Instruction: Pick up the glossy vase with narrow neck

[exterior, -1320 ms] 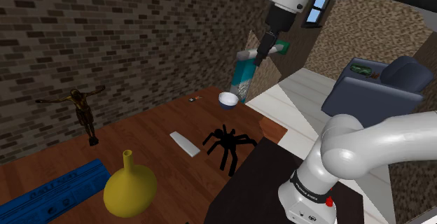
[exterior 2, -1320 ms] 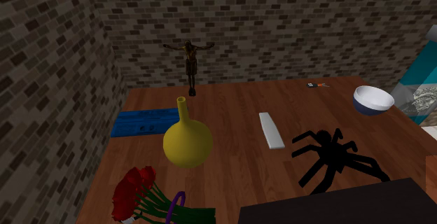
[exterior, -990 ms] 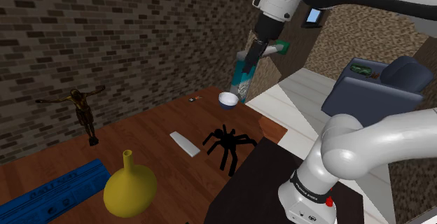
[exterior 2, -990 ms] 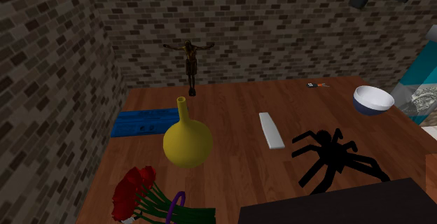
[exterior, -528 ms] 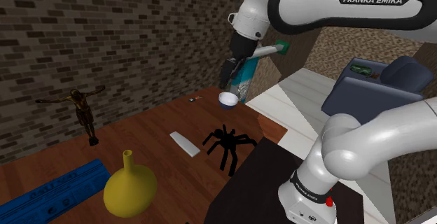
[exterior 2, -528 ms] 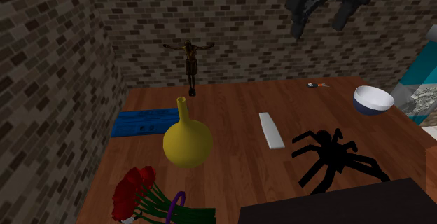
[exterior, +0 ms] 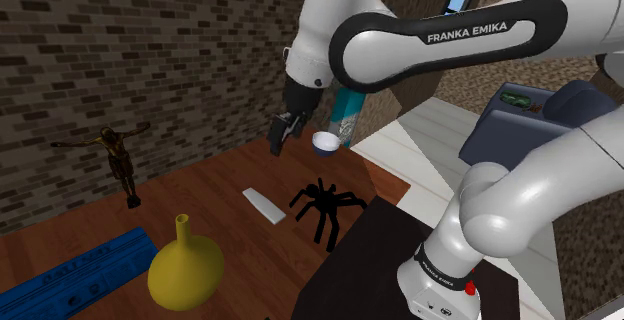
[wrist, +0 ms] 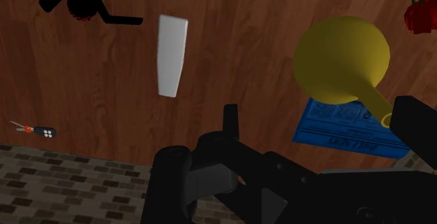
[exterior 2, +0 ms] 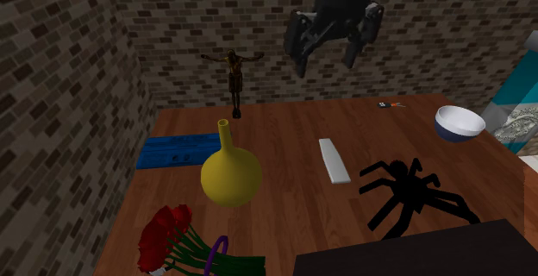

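Vase (exterior: 186,271), mustard-yellow, round-bellied, narrow-necked, perhaps faintly glossy

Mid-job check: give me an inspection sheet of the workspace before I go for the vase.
Surface: brown wooden tabletop, crowded.
Job's things: glossy yellow round-bodied vase with narrow neck, upright, untouched.
Clutter: black toy spider; white flat slab; blue flat box; dark figurine with outstretched arms; white bowl with blue outside; red roses; small key fob.
Grippers: black two-finger gripper, open, high above the table, apart from the vase.
Cables: nothing seen.
Surroundings: brick walls; dark blue armchair.
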